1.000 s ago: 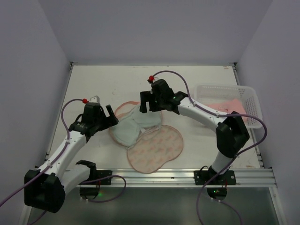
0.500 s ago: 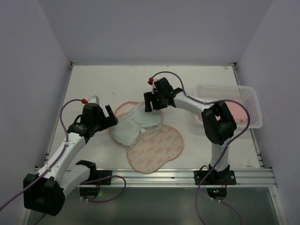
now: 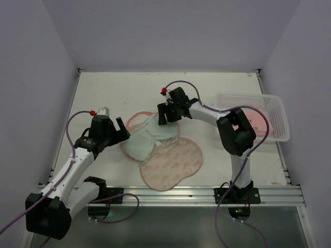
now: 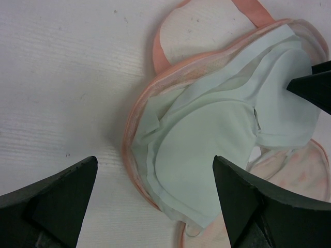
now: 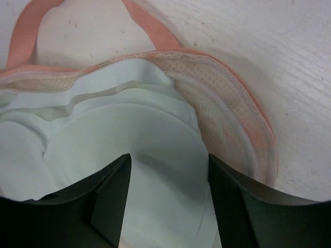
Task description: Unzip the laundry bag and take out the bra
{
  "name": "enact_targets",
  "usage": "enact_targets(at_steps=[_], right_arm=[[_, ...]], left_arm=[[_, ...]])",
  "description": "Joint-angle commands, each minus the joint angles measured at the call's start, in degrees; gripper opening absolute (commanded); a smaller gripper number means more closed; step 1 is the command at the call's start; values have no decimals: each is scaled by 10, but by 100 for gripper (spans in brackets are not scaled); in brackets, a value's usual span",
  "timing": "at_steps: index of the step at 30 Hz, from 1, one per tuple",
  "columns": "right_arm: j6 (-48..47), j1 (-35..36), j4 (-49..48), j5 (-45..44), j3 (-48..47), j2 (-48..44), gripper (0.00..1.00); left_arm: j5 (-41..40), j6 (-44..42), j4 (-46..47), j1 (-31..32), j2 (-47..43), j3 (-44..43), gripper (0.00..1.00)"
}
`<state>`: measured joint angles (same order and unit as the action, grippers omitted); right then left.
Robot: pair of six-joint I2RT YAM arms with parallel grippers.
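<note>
- Nothing pinched: left gripper [image 3: 122, 129] spread wide, right gripper [image 3: 168, 118] partly open and closing.
- Bag [image 3: 173, 164] lies mid-table [image 3: 103, 93] between the arms, unzipped, with its printed flap laid open toward the near edge.
- Bra [image 3: 146, 140], pale green, sits in the bag's mesh-lined half inside the pink rim, cups overlapping.
- Left gripper is at the bag's left edge; its wrist view shows a cup between the fingers [image 4: 57, 201].
- Right gripper is over the far cup, near the pink loop [image 5: 145, 26]; can't tell if it touches.
- White basket [image 3: 258, 98] sits far right, well apart from the bag.
</note>
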<state>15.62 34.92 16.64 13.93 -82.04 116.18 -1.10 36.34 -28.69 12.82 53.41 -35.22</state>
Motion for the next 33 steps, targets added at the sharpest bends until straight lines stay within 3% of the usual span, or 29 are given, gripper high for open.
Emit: enact_targets(at_steps=[1,5,8,9,11,23,29,33], right_arm=[[-20,-2,-23,55,-19,15,61],[-23,-2,-23,77,-19,19,44],[-23,-2,-18,70,-19,12,24],[-23,-1,-19,65,-17,-2,12],[-24,-2,-17,50,-14,-24,1],[-29,-2,36,7,-22,-257,0],[-48,-10,104,-115,-48,-350,0],[-58,-54,155,-171,-90,-416,0]], left_arm=[[7,-13,-1,-3,-3,6,96],[3,-16,-1,-3,-9,6,96],[1,-18,-3,-3,-12,7,96],[1,-18,-4,-3,-12,7,96],[0,-19,-4,-3,-12,7,96],[-11,-23,-6,-3,-10,-18,96],[-19,-25,-13,-3,-18,-33,96],[-17,-25,-15,-3,-21,-32,96]])
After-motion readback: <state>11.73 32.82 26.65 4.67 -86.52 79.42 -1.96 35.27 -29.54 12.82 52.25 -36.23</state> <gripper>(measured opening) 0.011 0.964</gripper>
